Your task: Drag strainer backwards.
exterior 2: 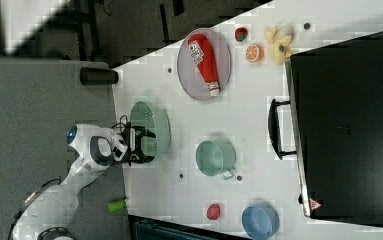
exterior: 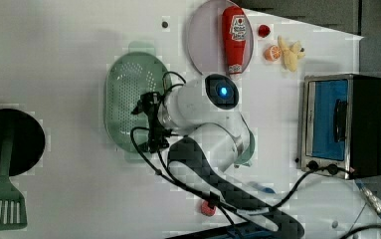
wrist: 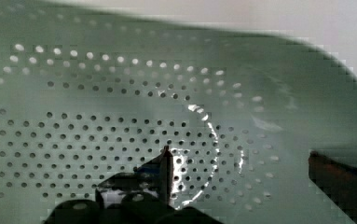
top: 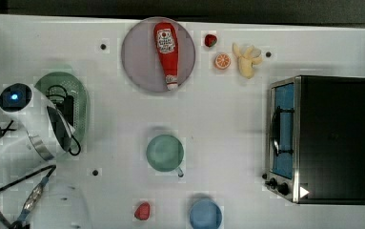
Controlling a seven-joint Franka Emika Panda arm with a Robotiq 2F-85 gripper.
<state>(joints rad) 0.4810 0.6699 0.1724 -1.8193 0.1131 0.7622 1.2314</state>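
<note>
I see the white surface (top: 228,119) with the toaster oven (top: 323,138) at the top view's right. The strainer (exterior: 128,94) sits left of centre in the left view, my end effector (exterior: 148,122) reaching inside it, fingers spread apart. The mug (top: 165,152) stands well apart from it.

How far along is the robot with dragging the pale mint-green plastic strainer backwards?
Done, apparently: the reach. The gripper is down inside the pale mint-green oval plastic strainer, with one finger just above its perforated bottom. In hand: engaging the strainer, which sits near the white table's edge at the top view's left. How much dragging is left can't be judged from this moment.
</note>
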